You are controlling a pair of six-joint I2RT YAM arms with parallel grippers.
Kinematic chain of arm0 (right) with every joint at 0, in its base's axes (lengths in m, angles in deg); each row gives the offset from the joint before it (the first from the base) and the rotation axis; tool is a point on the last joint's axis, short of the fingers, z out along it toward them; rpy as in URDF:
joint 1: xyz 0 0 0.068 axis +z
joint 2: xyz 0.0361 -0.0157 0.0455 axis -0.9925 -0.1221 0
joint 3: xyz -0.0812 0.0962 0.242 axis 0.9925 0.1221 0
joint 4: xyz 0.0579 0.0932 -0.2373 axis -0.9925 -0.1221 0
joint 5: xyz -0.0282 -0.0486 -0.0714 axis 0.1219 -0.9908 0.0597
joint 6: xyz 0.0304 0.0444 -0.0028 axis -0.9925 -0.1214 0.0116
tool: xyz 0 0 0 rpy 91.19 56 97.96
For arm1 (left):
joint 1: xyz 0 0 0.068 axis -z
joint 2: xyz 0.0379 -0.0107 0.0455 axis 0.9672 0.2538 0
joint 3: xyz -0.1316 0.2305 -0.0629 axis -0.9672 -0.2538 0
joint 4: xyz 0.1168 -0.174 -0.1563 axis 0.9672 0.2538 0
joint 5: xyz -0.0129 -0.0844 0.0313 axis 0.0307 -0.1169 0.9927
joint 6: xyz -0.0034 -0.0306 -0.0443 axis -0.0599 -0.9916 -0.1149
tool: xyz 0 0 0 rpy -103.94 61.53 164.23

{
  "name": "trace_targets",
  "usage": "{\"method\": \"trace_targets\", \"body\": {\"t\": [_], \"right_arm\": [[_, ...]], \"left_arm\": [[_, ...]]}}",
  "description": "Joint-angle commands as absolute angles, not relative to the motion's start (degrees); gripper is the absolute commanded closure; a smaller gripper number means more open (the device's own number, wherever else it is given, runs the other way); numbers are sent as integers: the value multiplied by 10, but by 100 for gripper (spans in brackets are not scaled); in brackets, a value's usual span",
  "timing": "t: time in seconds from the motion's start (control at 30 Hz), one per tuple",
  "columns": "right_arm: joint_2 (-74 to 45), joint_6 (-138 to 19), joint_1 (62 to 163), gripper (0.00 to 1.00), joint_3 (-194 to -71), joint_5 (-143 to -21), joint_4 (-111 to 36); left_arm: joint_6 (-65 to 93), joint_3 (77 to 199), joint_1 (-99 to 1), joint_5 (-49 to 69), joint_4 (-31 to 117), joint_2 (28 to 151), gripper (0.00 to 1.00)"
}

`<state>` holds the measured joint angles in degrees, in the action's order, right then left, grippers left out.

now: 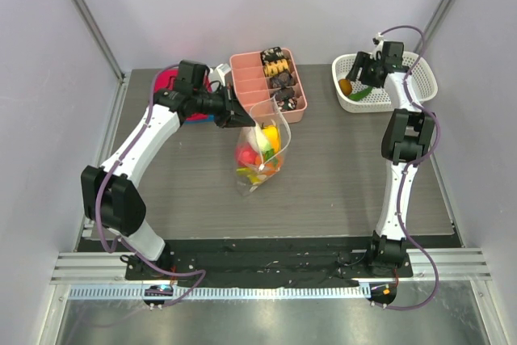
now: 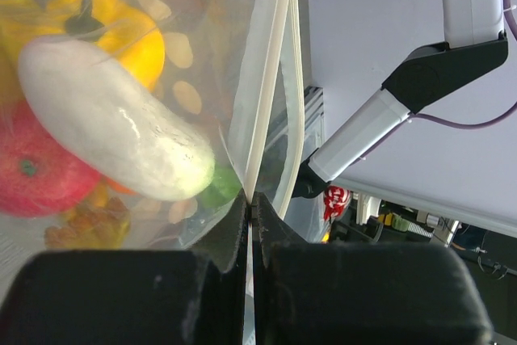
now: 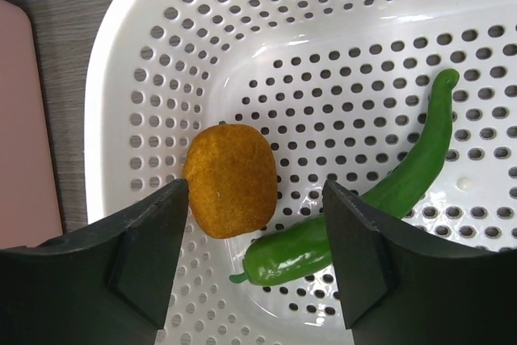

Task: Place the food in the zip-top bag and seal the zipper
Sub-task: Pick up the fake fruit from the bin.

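— How are things laid out?

— The zip-top bag (image 1: 260,155) is held up near the middle of the worktop (image 1: 347,183), just in front of the pink divided tray (image 1: 246,66). Its mouth edge is pinched by the left end effector (image 2: 252,220), which is clenched right on the zipper (image 2: 271,78). Food is seen inside: a white piece (image 2: 113,123), a red apple (image 2: 32,171) and something yellow-orange (image 2: 121,34). Whether the bag's bottom rests on the worktop cannot be told.

— And the other side?

— The right end effector (image 3: 255,240) is spread wide, with nothing grasped. It is hung over the white mesh basket (image 3: 129,62), where an orange-brown piece (image 3: 232,179) and a green pepper (image 3: 396,191) lie just beside each other.

— So another pick is judged to be in hand. How is it done well?

— The orange-brown piece is framed between the fingers (image 3: 145,256), so it is probably the one to be taken. A straight descent is advised, with one finger set toward the basket wall and the other slipped between piece and pepper; otherwise the pepper may be caught too. The closing should be made gently, since a rounded piece can be squeezed out sideways.

— And the bag?

— Only one edge appears pinched, so the mouth may sag. The piece should be released well inside the opening, not on the rim.
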<state>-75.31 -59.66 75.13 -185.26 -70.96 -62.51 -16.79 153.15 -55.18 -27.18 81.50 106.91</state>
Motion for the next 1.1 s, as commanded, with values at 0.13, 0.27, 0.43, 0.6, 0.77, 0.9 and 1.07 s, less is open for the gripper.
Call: {"method": "trace_targets", "body": {"t": [0.13,0.27,0.43,0.6,0.77,0.9,1.07], "right_arm": [[-756,-578,760,26,-1825,-725,-608],[-757,-567,764,25,-1820,-723,-615],[-760,-550,772,24,-1822,-729,-619],[-778,-543,772,27,-1848,-734,-617],[-771,-541,771,49,-1852,-749,-613],[-743,-535,758,72,-1848,-770,-613],[-691,-529,734,99,-1866,-773,-609]], "left_arm": [[-156,1552,-553,-275,816,1074,100],[-157,1555,-553,-276,816,1074,100],[-158,1558,-553,-278,817,1070,100],[-157,1566,-553,-278,819,1065,100],[-151,1569,-553,-271,830,1062,100],[-148,1573,-553,-264,832,1056,100],[-134,1594,-553,-240,848,1050,100]]}}
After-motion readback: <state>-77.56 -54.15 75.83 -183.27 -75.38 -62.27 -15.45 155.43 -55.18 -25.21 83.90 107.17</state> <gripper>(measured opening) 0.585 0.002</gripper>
